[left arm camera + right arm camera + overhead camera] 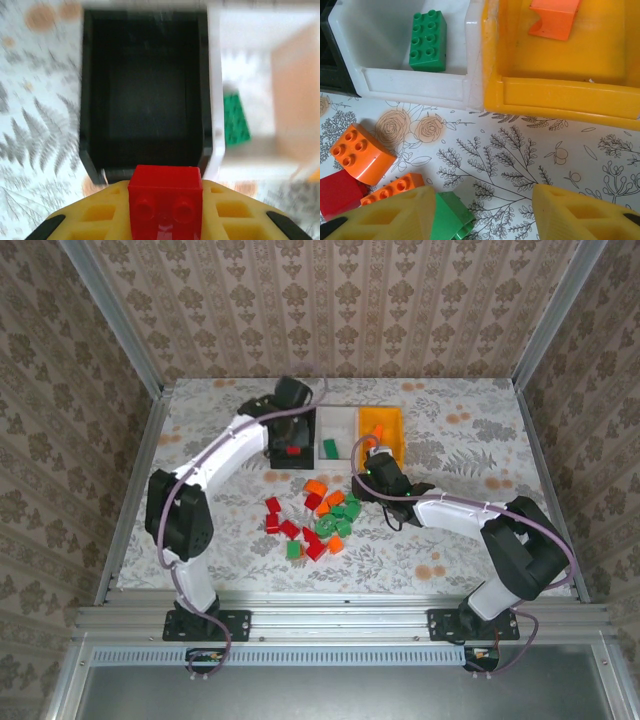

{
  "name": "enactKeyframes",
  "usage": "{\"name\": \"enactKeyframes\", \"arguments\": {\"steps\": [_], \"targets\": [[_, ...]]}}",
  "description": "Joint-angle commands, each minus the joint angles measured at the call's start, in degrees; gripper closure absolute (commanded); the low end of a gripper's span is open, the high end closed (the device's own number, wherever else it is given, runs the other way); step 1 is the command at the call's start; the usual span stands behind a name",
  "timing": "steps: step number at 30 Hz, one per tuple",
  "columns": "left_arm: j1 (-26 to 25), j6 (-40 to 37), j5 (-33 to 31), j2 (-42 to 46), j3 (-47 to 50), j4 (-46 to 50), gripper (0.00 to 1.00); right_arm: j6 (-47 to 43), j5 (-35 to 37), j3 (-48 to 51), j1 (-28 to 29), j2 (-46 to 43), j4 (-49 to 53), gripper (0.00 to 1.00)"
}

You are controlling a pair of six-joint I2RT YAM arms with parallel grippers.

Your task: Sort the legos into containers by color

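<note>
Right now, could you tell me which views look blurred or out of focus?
Left wrist view: the black bin and white bin are smeared and soft, the red brick close to the lens sharper. Right wrist view: crisp, studs on the green brick clear. Top view: evenly lit, sharp.

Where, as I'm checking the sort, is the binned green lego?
In the top view, the green lego lies in the white bin, the middle container, with the black bin on its left and the orange-yellow bin on its right.
</note>
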State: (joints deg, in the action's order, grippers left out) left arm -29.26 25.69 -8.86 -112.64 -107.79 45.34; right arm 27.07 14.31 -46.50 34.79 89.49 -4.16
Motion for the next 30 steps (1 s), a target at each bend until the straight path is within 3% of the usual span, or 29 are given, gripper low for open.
{"name": "enactKeyframes", "arguments": {"steps": [1, 6, 10, 16, 21, 25, 27, 30], "targets": [[2.49, -2.78, 5.75, -10.45, -8.15, 6.97, 0.75, 0.71, 2.66, 0.06, 0.37, -1.25, 0.20, 0.44], [2.81, -3.78, 6.61, -21.90, -24.24, 14.80, 0.75, 0.55, 1.72, -0.92, 0.37, -0.64, 1.59, 0.44], [2.81, -3.01, 7.58, -23.73, -26.69, 15.27, 0.73, 0.57, 0.99, -1.22, 0.37, -0.11, 1.63, 0.44], [2.51, -2.72, 9.79, -19.04, -24.19, 14.31, 0.44, 0.53, 0.56, -1.23, 0.46, 0.24, 1.24, 0.44], [0.62, -2.95, 9.17, -4.88, -10.34, 8.28, 0.25, 0.53, 0.71, -0.92, 0.55, -0.28, 1.08, 0.44], [-0.44, -0.81, 9.22, 8.36, 6.79, 5.03, 0.24, 0.60, 0.84, -0.23, 0.79, -1.50, 0.48, 0.44], [-1.12, 0.70, 12.29, 15.06, 18.09, 1.92, 0.25, 0.59, 1.48, 0.09, 0.81, -1.93, 0.37, 0.44], [-4.59, 3.94, 13.15, 23.05, 31.99, 1.59, 0.25, 0.53, 2.85, 0.40, 0.81, -2.34, 0.45, 0.44]]}}
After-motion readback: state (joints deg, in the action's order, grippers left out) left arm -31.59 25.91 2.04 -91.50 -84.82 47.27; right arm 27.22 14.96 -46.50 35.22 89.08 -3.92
